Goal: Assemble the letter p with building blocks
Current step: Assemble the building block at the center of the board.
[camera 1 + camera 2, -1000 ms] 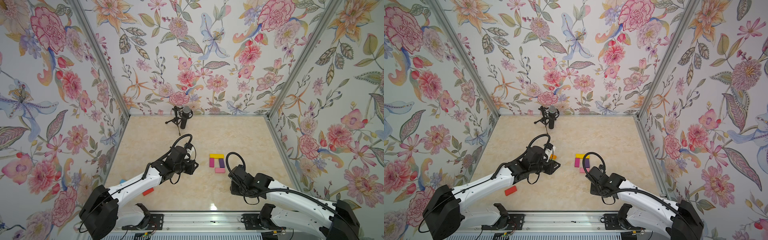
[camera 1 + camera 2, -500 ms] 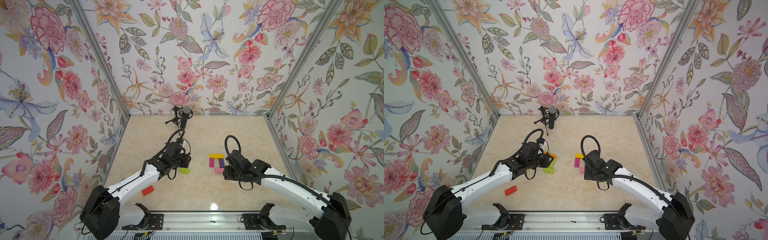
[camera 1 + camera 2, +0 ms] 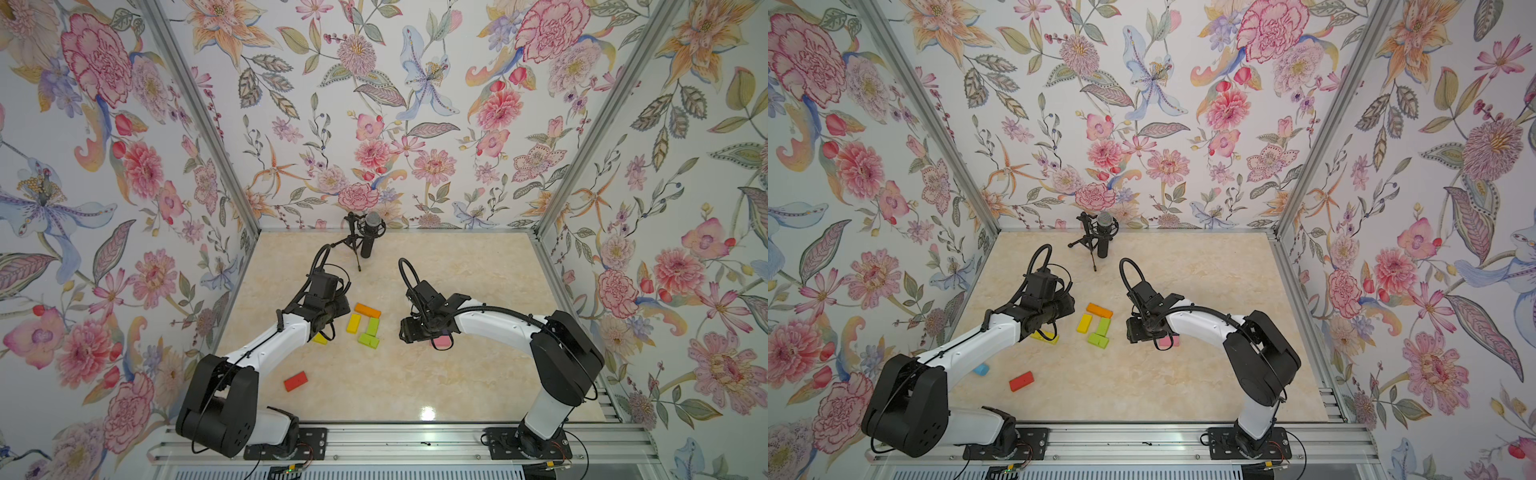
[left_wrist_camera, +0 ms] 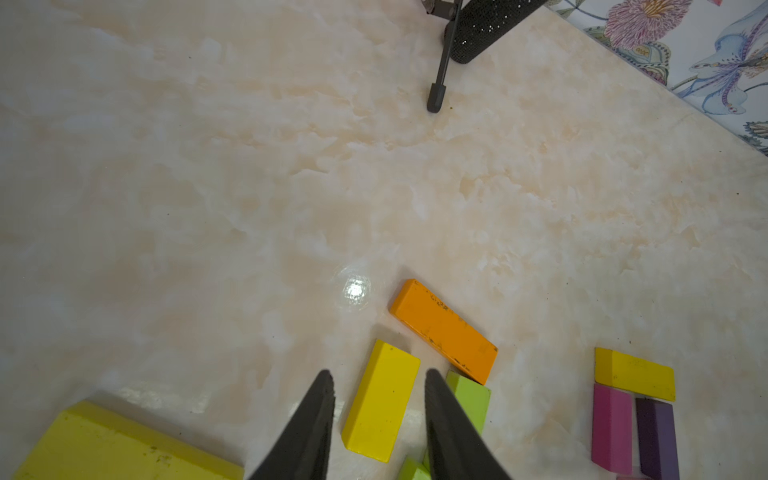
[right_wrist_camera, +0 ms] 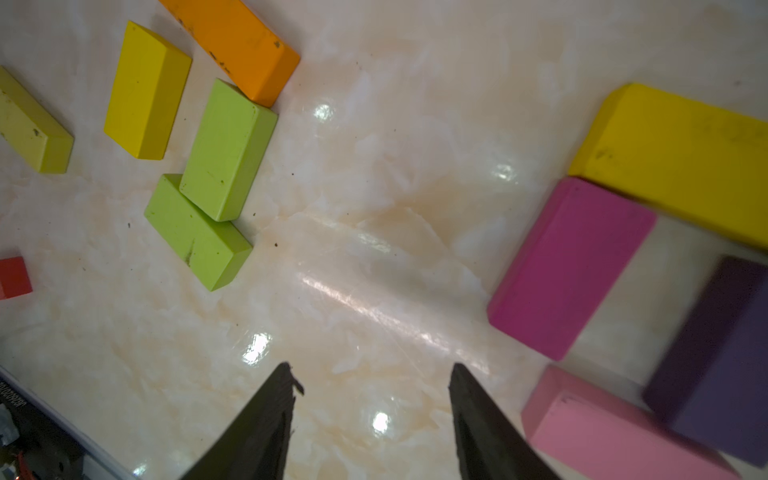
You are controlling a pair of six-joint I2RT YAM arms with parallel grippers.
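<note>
Across both top views: a loose group sits mid-table. The orange block (image 3: 367, 310) lies on the far side, the yellow block (image 3: 353, 323) and lime block (image 3: 372, 326) run toward the rail from it, and a second lime block (image 3: 368, 340) lies skewed at the near end. It reads as a rough loop with gaps at the corners. The long yellow-green bar (image 3: 320, 338) lies partly under the left arm (image 3: 270, 343). The red block (image 3: 295, 381) is well apart, and the blue block (image 3: 980, 369) is near the left wall. The right arm (image 3: 490, 322) covers a second group, so only the pink block (image 3: 443, 341) shows.

Left wrist: the left gripper (image 4: 379, 374) has its jaws parted and grips nothing. The yellow block shows in the gap below.

Right wrist: the right gripper (image 5: 372, 368) is spread and empty over bare table (image 5: 374, 257). Beside it, the second yellow block (image 5: 681, 158) caps the magenta block (image 5: 569, 266) and purple block (image 5: 715, 332), with the pink block at their foot.

Judgement: a bowl is roughly laid but there is no stem yet, so about half done. Left to do: close the corners and add a stem, likely the long bar.
</note>
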